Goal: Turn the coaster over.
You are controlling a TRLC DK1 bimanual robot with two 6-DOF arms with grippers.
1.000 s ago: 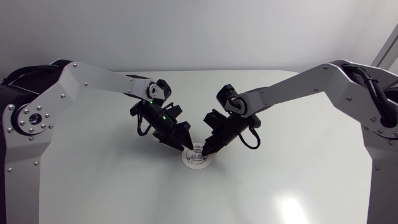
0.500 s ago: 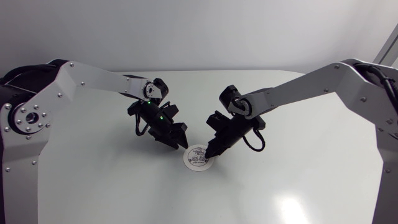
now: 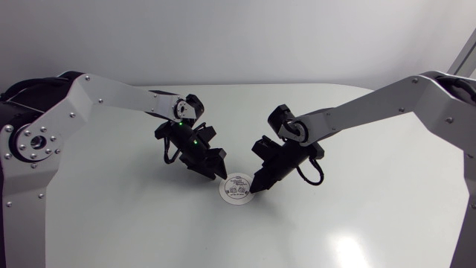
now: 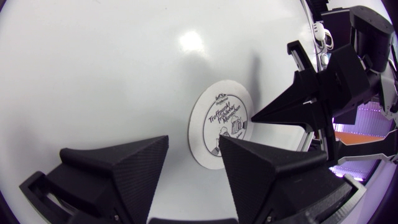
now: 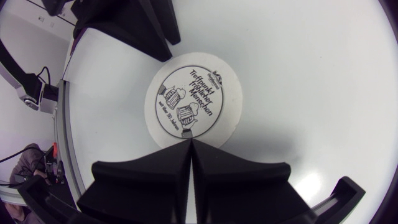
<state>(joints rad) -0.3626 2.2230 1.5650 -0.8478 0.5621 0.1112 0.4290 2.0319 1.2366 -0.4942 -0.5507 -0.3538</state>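
Currently recorded layout: two arms are positioned over a white surface (image 3: pixel 357 216), with their grippers converging on one item.
Coaster (image 3: pixel 236 189): a round white disc is laid flat on the surface near its middle, with the printed face of beer mugs and text turned up.
Left gripper (image 3: pixel 216 172): released; the two fingers are held apart with nothing between them. It is angled down just beside the coaster's far-left rim, and the coaster is seen ahead of the fingertips in the left wrist view.
Right gripper (image 3: pixel 255 187): clenched; the fingers are pressed together to a single point with nothing grasped. The tip is placed at the coaster's right rim; contact cannot be confirmed.
Left arm (image 3: pixel 111 95): extended in from the left edge.
Right arm (image 3: pixel 372 104): extended in from the right edge.
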